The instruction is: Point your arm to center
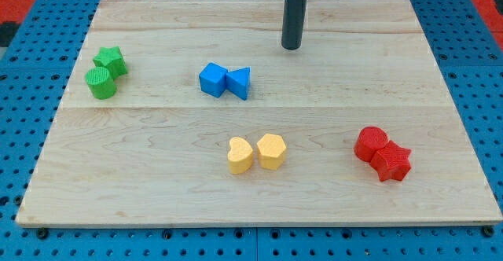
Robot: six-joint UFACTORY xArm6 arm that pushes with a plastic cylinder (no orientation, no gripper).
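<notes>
My tip (pixel 291 47) is the lower end of a dark rod coming down from the view's top, just right of the middle. It rests on the wooden board (pixel 157 143) near its top edge. It is up and to the right of a blue cube (pixel 212 79) and a blue triangle (pixel 239 82), which touch each other. It touches no block. The board's middle lies below the tip, between the blue pair and the yellow pair.
A green star (pixel 111 59) and a green cylinder (pixel 100 82) sit together at the view's left. A yellow heart (pixel 240 155) and a yellow hexagon (pixel 271 151) sit low in the middle. A red cylinder (pixel 370 144) and a red star (pixel 391 163) sit at the lower right.
</notes>
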